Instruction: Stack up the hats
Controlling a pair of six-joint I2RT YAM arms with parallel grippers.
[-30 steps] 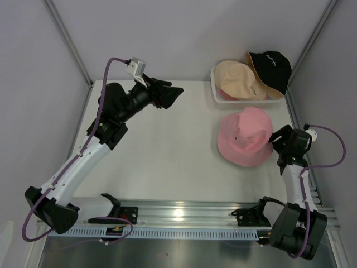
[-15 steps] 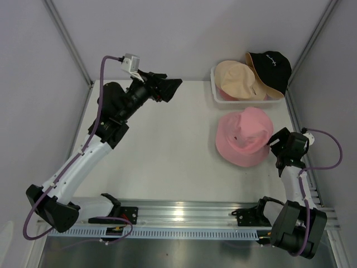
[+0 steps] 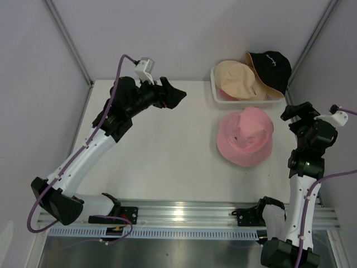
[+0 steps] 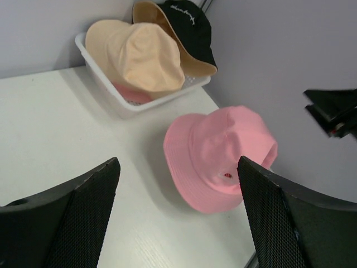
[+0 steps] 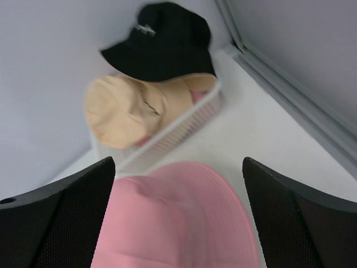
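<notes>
A pink hat (image 3: 245,137) lies on the white table right of centre; it also shows in the left wrist view (image 4: 217,156) and the right wrist view (image 5: 178,223). A beige hat (image 3: 237,78) and a black hat (image 3: 270,67) with white lettering rest on a white basket (image 3: 218,97) at the back right. A second pink hat (image 4: 129,92) peeks out under the beige one. My left gripper (image 3: 175,96) is open and empty, held over the back middle. My right gripper (image 3: 294,117) is open and empty, raised just right of the pink hat.
Grey walls with metal posts close in the table at the left, the back and the right. A metal rail (image 3: 184,215) with both arm bases runs along the near edge.
My right gripper has lifted up and back from the pink hat's right edge. My left gripper has turned a little, almost on the spot. The hats have not moved.
</notes>
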